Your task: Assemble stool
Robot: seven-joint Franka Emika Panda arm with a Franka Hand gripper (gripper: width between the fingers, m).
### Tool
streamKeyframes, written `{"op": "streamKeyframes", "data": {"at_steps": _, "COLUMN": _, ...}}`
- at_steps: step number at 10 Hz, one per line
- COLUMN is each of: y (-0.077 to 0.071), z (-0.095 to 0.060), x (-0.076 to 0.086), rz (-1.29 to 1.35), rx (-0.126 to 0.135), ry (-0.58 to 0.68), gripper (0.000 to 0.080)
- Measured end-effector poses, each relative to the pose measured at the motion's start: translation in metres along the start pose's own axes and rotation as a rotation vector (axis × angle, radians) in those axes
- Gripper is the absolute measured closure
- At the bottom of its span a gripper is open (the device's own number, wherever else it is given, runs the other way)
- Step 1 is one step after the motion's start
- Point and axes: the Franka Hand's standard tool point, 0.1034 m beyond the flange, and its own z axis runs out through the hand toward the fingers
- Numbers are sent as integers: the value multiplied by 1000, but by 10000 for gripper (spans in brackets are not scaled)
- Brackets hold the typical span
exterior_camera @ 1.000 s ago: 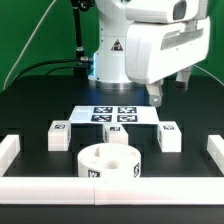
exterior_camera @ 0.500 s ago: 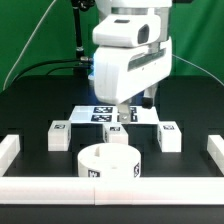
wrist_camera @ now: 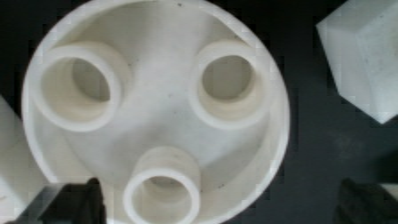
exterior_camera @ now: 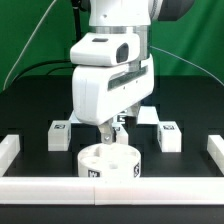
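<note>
The white round seat (exterior_camera: 108,165) lies at the table's front, its three round sockets facing up; it fills the wrist view (wrist_camera: 160,90). My gripper (exterior_camera: 106,138) hangs just above the seat's back rim. In the wrist view the gripper (wrist_camera: 222,205) is open, with its dark fingers (wrist_camera: 71,200) wide apart on either side of the seat's edge and nothing held. One block leg (exterior_camera: 60,135) stands at the exterior view's left and one (exterior_camera: 168,135) at its right. The third leg is partly hidden behind the gripper. Leg blocks show beside the seat in the wrist view (wrist_camera: 365,60).
White border bars run along the left (exterior_camera: 8,150), the front (exterior_camera: 60,190) and the right (exterior_camera: 214,150). The marker board (exterior_camera: 150,117) is mostly hidden behind the arm. Cables lie at the back left.
The arm has swung from the exterior view's right toward its left and come down and forward. The gripper has moved from over the marker board to over the seat.
</note>
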Motion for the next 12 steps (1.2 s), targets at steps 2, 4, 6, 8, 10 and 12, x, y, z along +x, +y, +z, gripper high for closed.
{"op": "streamKeyframes", "data": {"at_steps": 2, "y": 0, "z": 1, "x": -1, "rz": 1, "rx": 0, "ry": 0, "gripper": 150}}
{"op": "streamKeyframes", "data": {"at_steps": 4, "y": -1, "z": 3, "x": -2, "rz": 3, "rx": 4, "ry": -2, "gripper": 150}}
{"op": "streamKeyframes", "data": {"at_steps": 6, "y": 6, "z": 29, "x": -2, "rz": 10, "rx": 11, "ry": -1, "gripper": 150}}
{"op": "streamKeyframes", "data": {"at_steps": 8, "y": 4, "z": 39, "x": 6, "rz": 53, "rx": 12, "ry": 4, "gripper": 150}}
{"op": "streamKeyframes", "data": {"at_steps": 10, "y": -1, "z": 45, "x": 12, "rz": 61, "rx": 18, "ry": 2, "gripper": 150}}
{"op": "streamKeyframes", "data": {"at_steps": 12, "y": -1, "z": 46, "x": 11, "rz": 62, "rx": 19, "ry": 1, "gripper": 412}}
